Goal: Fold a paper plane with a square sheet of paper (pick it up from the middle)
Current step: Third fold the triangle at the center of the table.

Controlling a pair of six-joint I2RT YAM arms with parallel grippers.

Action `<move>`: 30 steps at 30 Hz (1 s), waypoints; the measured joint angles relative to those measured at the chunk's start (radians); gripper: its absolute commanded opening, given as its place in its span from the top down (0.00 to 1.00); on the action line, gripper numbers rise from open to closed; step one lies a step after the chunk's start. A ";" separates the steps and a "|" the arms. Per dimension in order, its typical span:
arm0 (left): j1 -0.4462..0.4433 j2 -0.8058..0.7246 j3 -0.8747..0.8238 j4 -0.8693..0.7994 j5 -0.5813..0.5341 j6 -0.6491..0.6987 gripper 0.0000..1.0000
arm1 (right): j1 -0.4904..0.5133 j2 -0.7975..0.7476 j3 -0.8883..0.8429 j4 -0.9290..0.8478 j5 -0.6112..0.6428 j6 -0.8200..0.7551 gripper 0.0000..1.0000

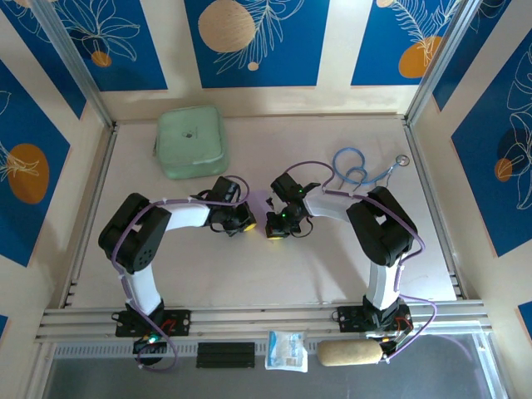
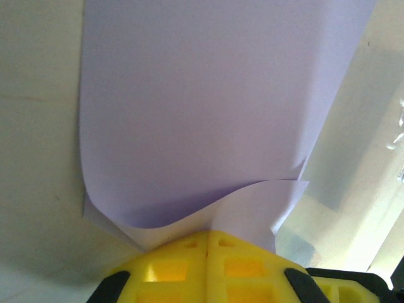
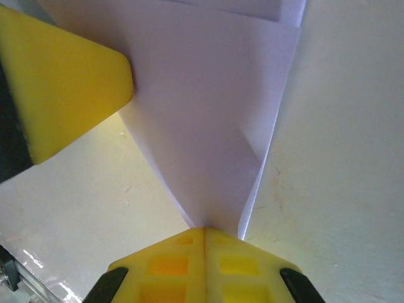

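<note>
The pale lilac sheet of paper [image 2: 208, 113] hangs between both grippers over the middle of the table, showing as a small lilac patch [image 1: 260, 204] from above. It is folded into layers, with a curled lower edge in the left wrist view. In the right wrist view the paper [image 3: 208, 126] tapers to a point at the jaws. Whether it forms a paper plane I cannot tell. My left gripper [image 2: 208, 235] [image 1: 243, 223] is shut on one edge. My right gripper [image 3: 205, 230] [image 1: 273, 228] is shut on the pointed end. The left gripper's yellow finger [image 3: 63, 88] touches the paper's side.
A mint-green pouch [image 1: 192, 141] lies at the back left. A blue cable loop [image 1: 352, 166] and a small ring [image 1: 402, 160] lie at the back right. On the front ledge sit a plastic packet [image 1: 287, 350] and a beige roll [image 1: 349, 353].
</note>
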 measured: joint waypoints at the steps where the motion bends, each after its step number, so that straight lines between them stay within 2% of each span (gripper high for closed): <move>1: 0.000 0.000 0.000 0.000 0.000 0.000 0.99 | 0.000 0.000 0.000 0.000 0.000 0.000 0.96; 12: 0.000 0.000 0.002 -0.004 0.000 0.000 0.99 | 0.029 -0.016 0.002 -0.002 0.007 0.000 0.96; 30: 0.000 0.002 0.009 -0.015 -0.001 0.019 0.99 | 0.017 0.002 0.002 -0.004 0.024 0.004 0.96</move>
